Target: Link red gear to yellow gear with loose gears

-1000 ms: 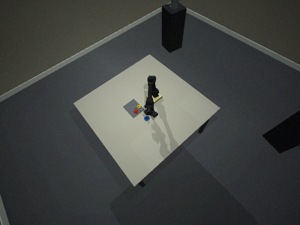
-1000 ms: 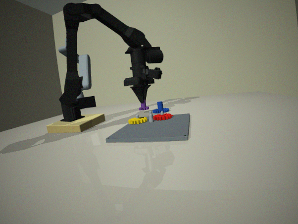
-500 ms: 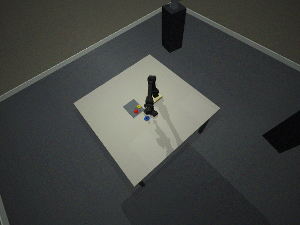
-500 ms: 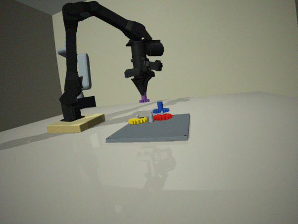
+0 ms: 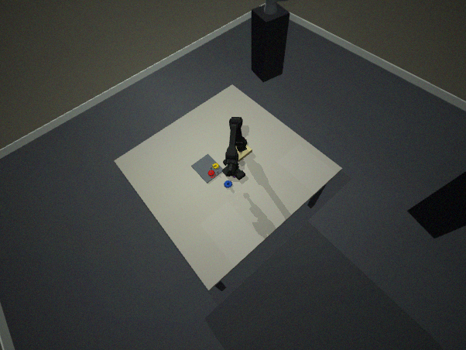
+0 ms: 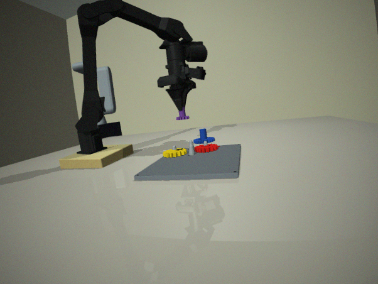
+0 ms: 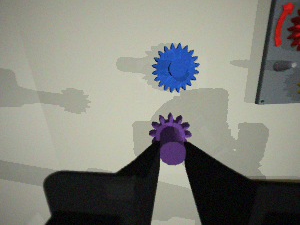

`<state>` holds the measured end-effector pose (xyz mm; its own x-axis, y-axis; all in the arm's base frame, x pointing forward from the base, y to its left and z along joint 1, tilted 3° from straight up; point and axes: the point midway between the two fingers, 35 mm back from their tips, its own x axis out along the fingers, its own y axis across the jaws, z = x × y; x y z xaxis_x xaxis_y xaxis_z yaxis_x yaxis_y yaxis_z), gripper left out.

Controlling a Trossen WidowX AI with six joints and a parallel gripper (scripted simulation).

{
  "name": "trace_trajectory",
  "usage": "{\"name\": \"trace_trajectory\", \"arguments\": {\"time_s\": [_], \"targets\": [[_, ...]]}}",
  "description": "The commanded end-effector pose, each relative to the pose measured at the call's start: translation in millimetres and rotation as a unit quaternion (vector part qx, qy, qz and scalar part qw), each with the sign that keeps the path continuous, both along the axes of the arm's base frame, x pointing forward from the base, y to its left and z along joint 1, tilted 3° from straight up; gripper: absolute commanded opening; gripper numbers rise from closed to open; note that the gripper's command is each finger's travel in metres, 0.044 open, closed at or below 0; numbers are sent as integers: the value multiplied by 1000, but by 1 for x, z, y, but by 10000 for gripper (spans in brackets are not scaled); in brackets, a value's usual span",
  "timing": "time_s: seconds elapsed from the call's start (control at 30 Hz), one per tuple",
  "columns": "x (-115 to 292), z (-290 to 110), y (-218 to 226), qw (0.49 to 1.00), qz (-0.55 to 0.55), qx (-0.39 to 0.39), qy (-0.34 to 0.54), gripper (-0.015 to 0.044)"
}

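My gripper [image 6: 181, 109] [image 7: 171, 146] is shut on the upright knob of the small purple gear [image 6: 183, 118] [image 7: 170, 130], which hangs level above the table, beside the board. The larger blue gear [image 5: 227, 184] [image 6: 204, 140] [image 7: 177, 68] stands on the table, knob up. On the grey board [image 5: 202, 166] [image 6: 188, 168] [image 7: 275, 88] sit the red gear [image 5: 211, 173] [image 6: 206, 148] [image 7: 296, 33] and the yellow gear [image 5: 215, 166] [image 6: 174, 153]. A bare grey peg [image 6: 191, 149] [image 7: 283, 65] stands between them. Other empty pegs cannot be made out clearly.
The arm's wooden base block [image 5: 244, 153] [image 6: 116, 157] is on the table [image 5: 174, 155] [image 6: 94, 226], to the left of the board in the exterior view. A red arrow [image 7: 281, 26] lies on the board beside the red gear. Arm shadows cross the table.
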<state>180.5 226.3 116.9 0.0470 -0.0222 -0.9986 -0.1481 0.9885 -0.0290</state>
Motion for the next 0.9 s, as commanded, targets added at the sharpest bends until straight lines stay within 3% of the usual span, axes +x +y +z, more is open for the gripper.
{"name": "trace_trajectory", "arguments": {"time_s": [0.0,0.87], "targets": [[1,12,2,1000,-2,5,-6,0],[-6,67,-3,1000,-2,5,-5,0]]}}
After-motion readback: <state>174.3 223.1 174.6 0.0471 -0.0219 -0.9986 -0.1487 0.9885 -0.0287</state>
